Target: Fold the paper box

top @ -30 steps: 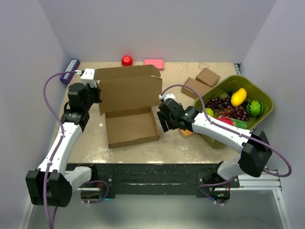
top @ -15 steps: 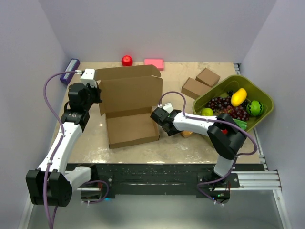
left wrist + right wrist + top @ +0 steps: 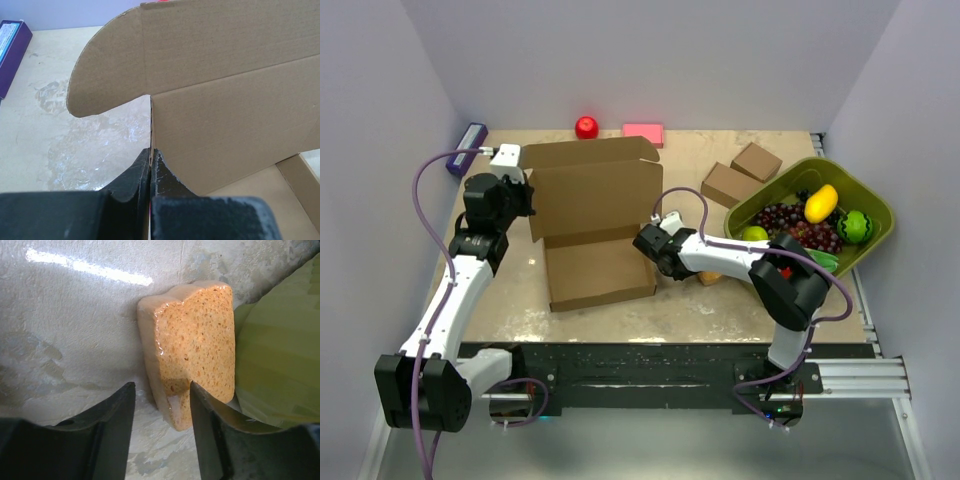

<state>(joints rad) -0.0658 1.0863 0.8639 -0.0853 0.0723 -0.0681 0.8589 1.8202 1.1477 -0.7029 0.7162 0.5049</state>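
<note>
The paper box (image 3: 598,270) lies left of the desk's (image 3: 500,300) middle. Its shallow tray sits on the near side, showing only bare cardboard inside, and its lid stands upright along the tray's far edge, so the hinge line runs left to right. The left gripper (image 3: 520,195) is at the lid's left edge; in the wrist view its jaws (image 3: 150,155) are pinched shut on that cardboard edge, just under the rounded side flap. The right gripper (image 3: 655,250) is just beside the tray's right wall near the lid's corner, so each arm has its own side of the box. Its jaws (image 3: 161,387) stand partly apart and grip nothing I can make out. That wrist view faces a slice of toy bread on the desk, not the box. Bringing the lid down toward the near side likely depends on the left grip. Right of the bread, a green bin (image 3: 865,195) holds grapes (image 3: 790,222), a yellow fruit (image 3: 821,203) and a green one (image 3: 857,225). Two small boxes (image 3: 740,172) lie just beyond its far-left rim.
</note>
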